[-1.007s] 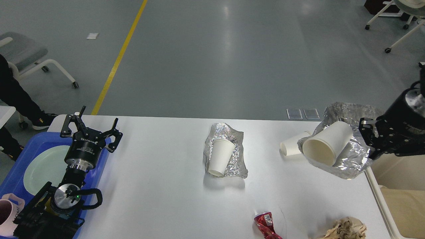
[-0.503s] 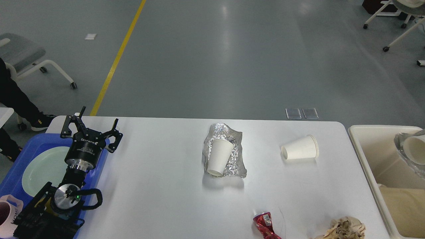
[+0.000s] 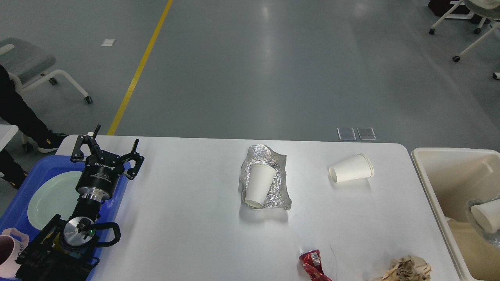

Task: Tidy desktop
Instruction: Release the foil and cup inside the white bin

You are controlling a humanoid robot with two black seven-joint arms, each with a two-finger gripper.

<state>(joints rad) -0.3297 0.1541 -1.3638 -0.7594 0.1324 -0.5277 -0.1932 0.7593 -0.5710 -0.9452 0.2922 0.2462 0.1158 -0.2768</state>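
The white desktop (image 3: 187,218) fills the lower view. On it lie a white paper cup (image 3: 258,184) on crumpled foil (image 3: 269,191) at the middle, a second white paper cup (image 3: 351,173) on its side to the right, a crushed red can (image 3: 312,264) and a brown crumpled paper wad (image 3: 406,269) at the front. My left gripper (image 3: 106,154) is open and empty above the desk's left edge. My right gripper is out of view. It holds a cup in foil (image 3: 486,216) over the cream bin (image 3: 429,183).
A blue tray (image 3: 15,207) with a pale green plate (image 3: 50,199) and a pink mug (image 3: 9,249) sits left of the desk. Chairs stand on the grey floor beyond, at far left and far right. A person's leg shows at the left.
My right arm carried the foil with the cup from the desk's right end over the bin and left the view. The foil and cup are now being lowered into the bin. The left arm has not moved.
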